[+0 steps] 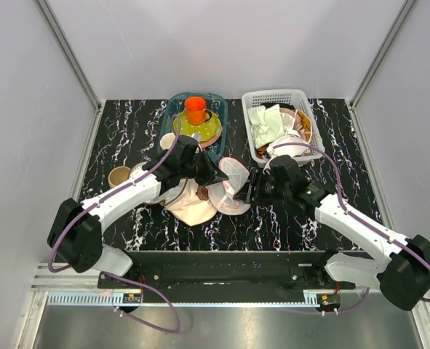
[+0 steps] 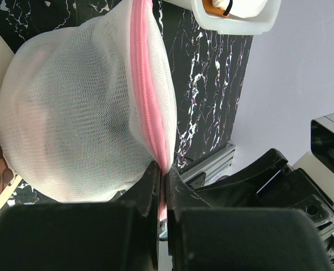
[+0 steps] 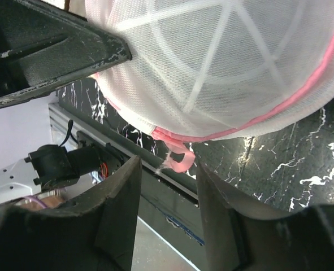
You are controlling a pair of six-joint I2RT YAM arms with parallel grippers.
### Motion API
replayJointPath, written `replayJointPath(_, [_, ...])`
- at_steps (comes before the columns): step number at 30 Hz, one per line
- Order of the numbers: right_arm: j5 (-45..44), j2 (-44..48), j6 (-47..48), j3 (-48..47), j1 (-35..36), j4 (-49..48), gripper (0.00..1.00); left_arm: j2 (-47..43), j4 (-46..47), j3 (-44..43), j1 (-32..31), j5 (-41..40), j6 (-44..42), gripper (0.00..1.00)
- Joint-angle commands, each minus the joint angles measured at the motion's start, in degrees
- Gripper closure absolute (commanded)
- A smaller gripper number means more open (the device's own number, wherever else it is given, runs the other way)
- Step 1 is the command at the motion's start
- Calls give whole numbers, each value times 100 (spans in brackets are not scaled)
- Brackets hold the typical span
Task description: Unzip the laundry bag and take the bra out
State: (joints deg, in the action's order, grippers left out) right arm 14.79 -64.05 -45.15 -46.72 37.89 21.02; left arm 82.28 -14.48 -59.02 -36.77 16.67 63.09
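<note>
The laundry bag [image 1: 233, 183], white mesh with a pink rim and white ribs, is held off the table between both arms. My left gripper [image 1: 215, 173] is shut on its pink zipper rim [image 2: 148, 107], pinched between the jaws [image 2: 163, 172]. My right gripper [image 1: 252, 190] is open just under the bag's edge. In the right wrist view the pink zipper pull loop [image 3: 181, 161] hangs between its open fingers [image 3: 167, 169] without being clamped. The bra is not plainly in view; only a faint pink shade [image 2: 37, 121] shows through the mesh.
A beige cap with a brown mark [image 1: 191, 205] lies under the bag. A blue bin [image 1: 172, 109] with an orange cup [image 1: 195, 109] and a white basket [image 1: 309, 120] with pale green cloth [image 1: 264, 120] stand behind. A tan cup [image 1: 118, 176] is at left.
</note>
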Motion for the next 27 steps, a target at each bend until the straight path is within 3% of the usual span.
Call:
replayJointPath(1, [419, -151, 6, -48, 61, -580, 46, -28, 182, -48, -23, 38, 37, 100])
replayJointPath(13, [508, -714, -135, -83, 61, -1029, 39, -80, 235, -4, -23, 100, -34, 100])
replayJointPath(27, [709, -397, -196, 23, 61, -1187, 49, -116, 358, 145, -23, 65, -25, 100])
